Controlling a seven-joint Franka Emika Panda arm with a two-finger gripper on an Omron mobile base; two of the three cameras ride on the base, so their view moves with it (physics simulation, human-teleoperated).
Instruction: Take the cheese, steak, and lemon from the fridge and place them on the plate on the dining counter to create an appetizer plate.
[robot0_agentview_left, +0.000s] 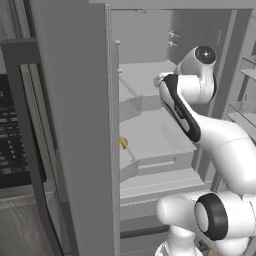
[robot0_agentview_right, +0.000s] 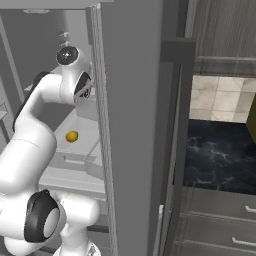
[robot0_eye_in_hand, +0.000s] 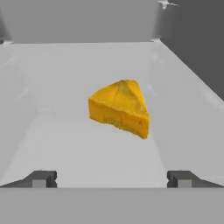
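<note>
Pale fridge (robot0_agentview_left: 150, 135) shelf bears the cheese (robot0_eye_in_hand: 120, 108); gripper (robot0_eye_in_hand: 111, 179) fingers spread wide, apart from it.

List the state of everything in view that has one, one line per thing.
fridge: door open, arm reaching inside.
cheese: resting on a fridge shelf, ahead of the gripper, untouched.
gripper: open, holding nothing.

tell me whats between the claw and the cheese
Nothing: in the hand view, bare pale shelf floor separates the open claw from the cheese.
</note>
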